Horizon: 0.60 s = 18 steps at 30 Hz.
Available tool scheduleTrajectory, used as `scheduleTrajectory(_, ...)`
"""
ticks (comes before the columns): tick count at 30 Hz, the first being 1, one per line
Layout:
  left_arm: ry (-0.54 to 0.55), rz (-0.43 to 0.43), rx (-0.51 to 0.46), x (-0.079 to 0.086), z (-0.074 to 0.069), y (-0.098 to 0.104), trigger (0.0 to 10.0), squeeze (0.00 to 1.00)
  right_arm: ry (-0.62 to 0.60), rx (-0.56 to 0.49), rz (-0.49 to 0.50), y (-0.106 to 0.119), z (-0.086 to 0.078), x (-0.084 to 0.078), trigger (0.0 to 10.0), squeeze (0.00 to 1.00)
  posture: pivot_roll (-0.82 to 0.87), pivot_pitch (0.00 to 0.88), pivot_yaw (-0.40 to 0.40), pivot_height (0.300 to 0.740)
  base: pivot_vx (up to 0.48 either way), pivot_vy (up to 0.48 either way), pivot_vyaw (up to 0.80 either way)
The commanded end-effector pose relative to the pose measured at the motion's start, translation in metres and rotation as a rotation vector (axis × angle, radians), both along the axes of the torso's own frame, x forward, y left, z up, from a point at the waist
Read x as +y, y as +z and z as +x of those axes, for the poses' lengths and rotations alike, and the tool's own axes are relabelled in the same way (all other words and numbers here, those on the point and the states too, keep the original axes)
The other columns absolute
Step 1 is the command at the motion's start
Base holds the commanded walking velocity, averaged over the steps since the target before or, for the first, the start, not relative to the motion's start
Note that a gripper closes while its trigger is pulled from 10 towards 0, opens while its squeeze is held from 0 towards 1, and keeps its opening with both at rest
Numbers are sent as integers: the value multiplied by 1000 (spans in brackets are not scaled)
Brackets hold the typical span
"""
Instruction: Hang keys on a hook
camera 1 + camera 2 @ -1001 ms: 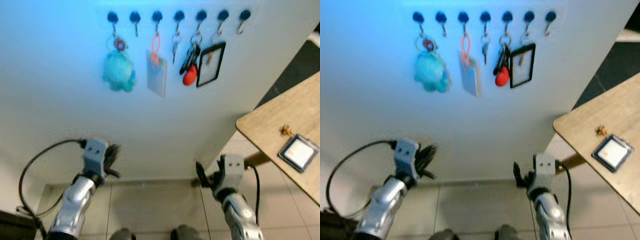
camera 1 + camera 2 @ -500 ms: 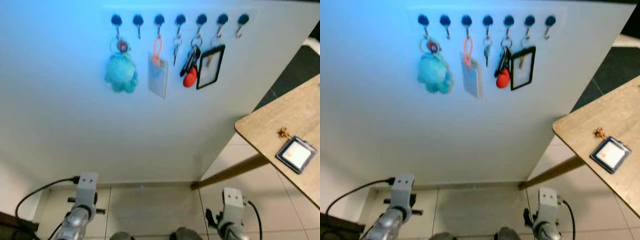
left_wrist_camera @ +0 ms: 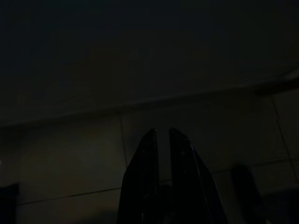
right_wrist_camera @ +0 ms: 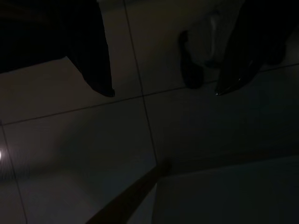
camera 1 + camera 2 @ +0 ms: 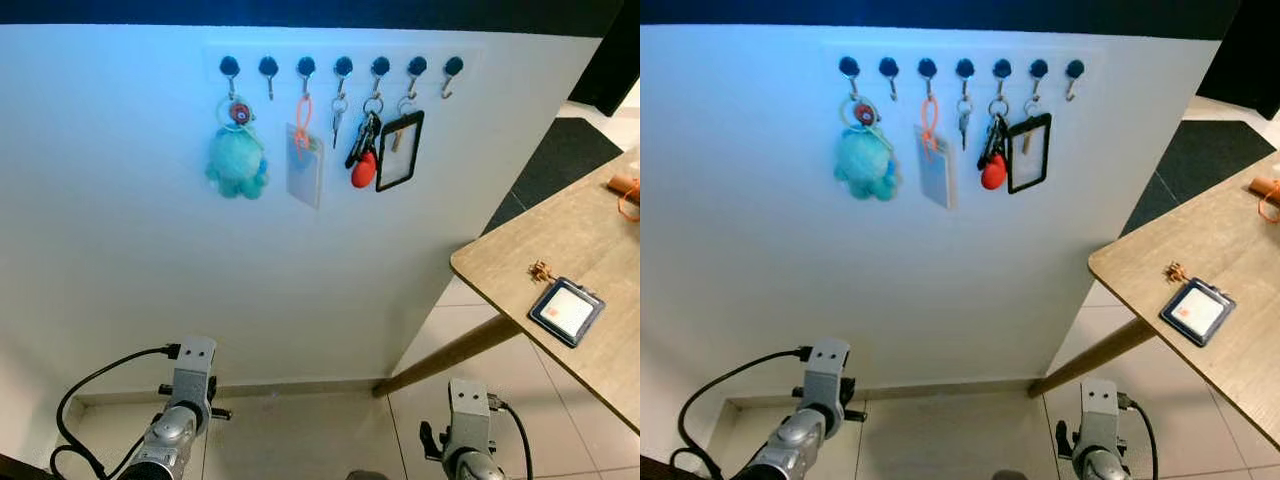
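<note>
Left gripper: fingers nearly closed, empty, low over floor tiles. Right gripper: fingers spread wide, empty. Keys hang on hook, wall rack.

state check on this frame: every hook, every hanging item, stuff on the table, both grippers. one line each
first hook: holds teal plush keychain
second hook: bare
third hook: holds orange-looped card holder
fourth hook: holds single key
fifth hook: holds key bunch with red fob
sixth hook: holds black badge frame
seventh hook: bare
badge holder: lying flat on table
left gripper: nearly closed, empty, hanging low
right gripper: open, empty, hanging low
</note>
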<state>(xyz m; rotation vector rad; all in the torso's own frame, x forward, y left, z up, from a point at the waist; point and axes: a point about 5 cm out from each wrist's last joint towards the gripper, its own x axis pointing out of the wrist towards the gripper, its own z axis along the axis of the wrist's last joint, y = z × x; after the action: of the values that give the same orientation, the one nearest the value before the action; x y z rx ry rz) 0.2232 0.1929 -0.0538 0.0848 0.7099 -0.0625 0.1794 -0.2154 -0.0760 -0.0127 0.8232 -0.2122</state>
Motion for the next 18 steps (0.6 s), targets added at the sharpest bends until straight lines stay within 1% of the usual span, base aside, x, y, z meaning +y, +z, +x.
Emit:
scheduleTrajectory(1,-2,9,17,-3,-2,-3,10000,0,9,-3,-17,0,0,-2,10000,0,26,0,-39,740,0,0,0)
scheduleTrajectory(2,1,27,29,-1,-3,-4,10000,0,24,-16,-28,2,3,-2,10000,0,25,0,-35,740,0,0,0)
scheduleTrajectory(3,8,27,31,0,-4,-4,10000,0,35,-31,-33,4,6,-1,10000,0,24,0,-33,740,0,0,0)
scheduleTrajectory(5,12,35,41,2,-4,-5,10000,0,54,-63,-19,7,12,2,10000,0,20,0,-27,740,0,0,0)
scheduleTrajectory(8,4,29,42,1,-4,-5,10000,0,85,-106,39,10,19,11,10000,0,18,0,-23,740,0,0,0)
scheduleTrajectory(12,-49,6,76,-4,-7,-8,10000,0,238,-166,64,15,28,29,10000,0,17,0,-16,740,0,0,0)
scheduleTrajectory(15,-63,8,88,-5,-9,-10,10000,0,266,-171,74,15,29,33,10000,0,16,0,-12,740,0,0,0)
scheduleTrajectory(18,-30,-16,83,-6,-11,-11,10000,0,217,-182,132,15,28,34,10000,0,19,0,-9,740,0,0,0)
